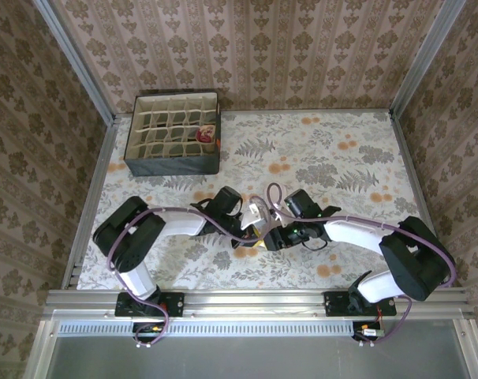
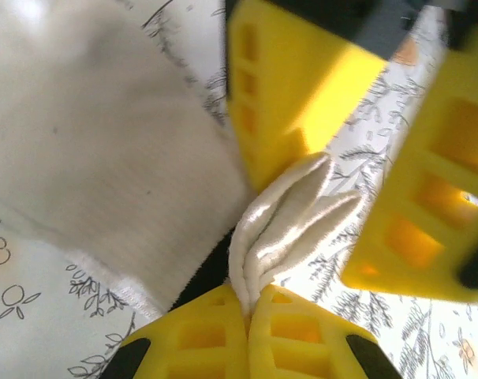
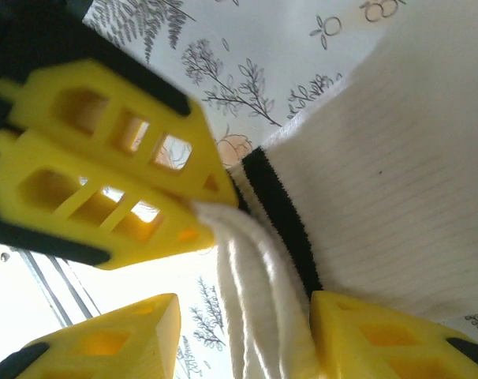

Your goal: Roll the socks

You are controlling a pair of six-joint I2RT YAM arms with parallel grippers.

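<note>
A cream sock [image 3: 397, 150] with a dark cuff stripe lies on the flowered table. Its body spreads to the left in the left wrist view [image 2: 89, 134]. Both arms meet over it mid-table, the left gripper [image 1: 252, 224] just left of the right gripper [image 1: 275, 234], and they hide most of the sock from above. My left gripper [image 2: 251, 304] is shut on a bunched fold of the cuff [image 2: 282, 225]. My right gripper [image 3: 243, 308] is open, and the same fold [image 3: 259, 316] hangs between its fingers against the right one [image 3: 381, 339].
A dark fabric organiser [image 1: 136, 162] with many cream cells stands at the back left. One cell holds a rolled reddish bundle [image 1: 207, 136]. Patterned walls and metal frame posts enclose the table on three sides.
</note>
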